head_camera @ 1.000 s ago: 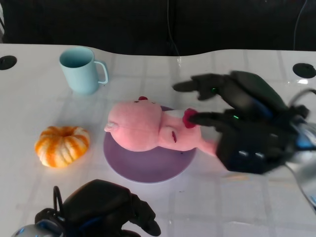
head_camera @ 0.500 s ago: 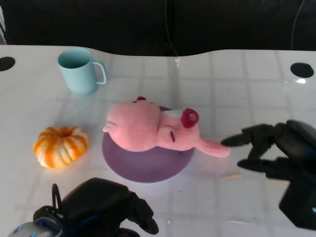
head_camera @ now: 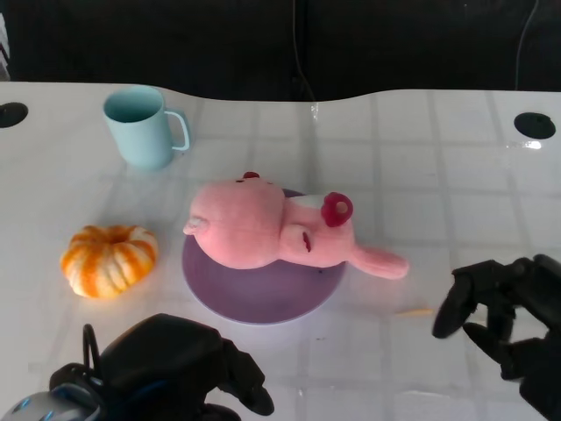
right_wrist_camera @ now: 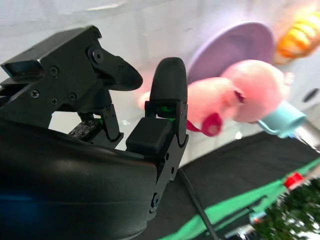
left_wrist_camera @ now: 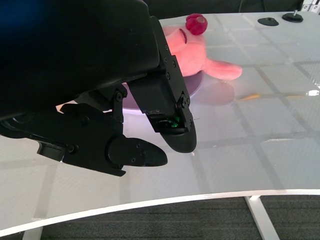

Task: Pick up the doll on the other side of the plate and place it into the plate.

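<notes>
Doll lies on plate.

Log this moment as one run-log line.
doll: lying on plate | right hand: empty, apart from doll | left hand: empty, near table edge

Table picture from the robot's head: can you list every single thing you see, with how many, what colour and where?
Doll: one, pink with a dark red bow, lying on the plate, one limb sticking out past the rim toward the right hand.
Plate: one, purple, middle of the table, under the doll.
Mug: one, light blue, upright, far left, behind the pumpkin.
Pumpkin: one, orange and white, left of the plate.
Table: one, white and glossy, with dark round holes near its far corners.
Left hand: one, black, near edge, holding nothing.
Right hand: one, black, right of the doll, empty, apart from it.
</notes>
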Controlling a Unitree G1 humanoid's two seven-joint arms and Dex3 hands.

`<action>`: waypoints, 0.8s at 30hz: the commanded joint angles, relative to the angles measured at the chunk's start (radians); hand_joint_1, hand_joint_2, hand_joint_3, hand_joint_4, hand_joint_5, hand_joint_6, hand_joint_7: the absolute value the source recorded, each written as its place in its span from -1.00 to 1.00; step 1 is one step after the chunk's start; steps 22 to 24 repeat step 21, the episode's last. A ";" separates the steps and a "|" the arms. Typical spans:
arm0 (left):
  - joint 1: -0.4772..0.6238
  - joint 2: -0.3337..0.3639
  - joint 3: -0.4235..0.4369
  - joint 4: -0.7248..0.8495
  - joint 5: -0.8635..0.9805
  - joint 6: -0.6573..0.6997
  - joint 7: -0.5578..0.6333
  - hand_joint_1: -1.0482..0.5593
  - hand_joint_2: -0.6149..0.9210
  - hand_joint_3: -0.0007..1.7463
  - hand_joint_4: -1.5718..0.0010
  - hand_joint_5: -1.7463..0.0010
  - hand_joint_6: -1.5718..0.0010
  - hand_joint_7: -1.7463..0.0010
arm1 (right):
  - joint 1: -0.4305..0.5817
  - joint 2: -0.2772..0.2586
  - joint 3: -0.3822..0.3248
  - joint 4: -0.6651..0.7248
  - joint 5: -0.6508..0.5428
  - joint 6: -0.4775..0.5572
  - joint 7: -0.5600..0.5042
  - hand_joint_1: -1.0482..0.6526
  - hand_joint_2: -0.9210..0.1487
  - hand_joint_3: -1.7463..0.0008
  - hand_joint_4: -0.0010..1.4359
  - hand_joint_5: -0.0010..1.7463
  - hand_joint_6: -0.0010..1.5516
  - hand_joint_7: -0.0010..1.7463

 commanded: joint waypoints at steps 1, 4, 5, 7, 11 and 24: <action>0.008 0.012 0.009 -0.013 -0.007 0.005 -0.004 0.00 1.00 -0.71 0.07 -0.51 -0.38 0.99 | -0.017 -0.015 -0.004 0.020 0.003 0.004 0.006 0.25 0.00 -0.47 0.14 1.00 0.00 0.63; 0.006 0.015 0.006 -0.021 -0.002 0.011 -0.011 0.00 1.00 -0.71 0.07 -0.49 -0.38 0.99 | -0.027 -0.026 -0.004 0.039 0.015 0.010 0.032 0.26 -0.06 -0.43 0.11 1.00 -0.02 0.62; 0.006 0.017 0.006 -0.017 -0.003 0.003 -0.004 0.00 1.00 -0.72 0.06 -0.48 -0.38 0.99 | -0.029 -0.026 -0.002 0.043 0.013 0.008 0.036 0.26 -0.07 -0.42 0.11 1.00 -0.02 0.62; 0.006 0.021 0.007 -0.010 -0.002 -0.007 0.004 0.00 1.00 -0.73 0.04 -0.48 -0.38 0.98 | -0.034 -0.024 0.005 0.043 0.007 0.016 0.041 0.24 -0.06 -0.40 0.12 1.00 -0.01 0.61; 0.006 0.027 0.013 0.002 -0.006 -0.023 0.012 0.00 1.00 -0.75 0.03 -0.50 -0.39 0.98 | -0.040 -0.023 0.013 0.042 0.003 0.029 0.046 0.22 -0.09 -0.38 0.13 1.00 -0.01 0.58; 0.009 0.024 0.020 0.004 -0.016 -0.014 0.005 -0.01 1.00 -0.72 0.06 -0.52 -0.38 0.99 | -0.048 -0.031 0.022 0.047 -0.007 0.017 0.047 0.19 -0.12 -0.34 0.11 0.98 0.02 0.52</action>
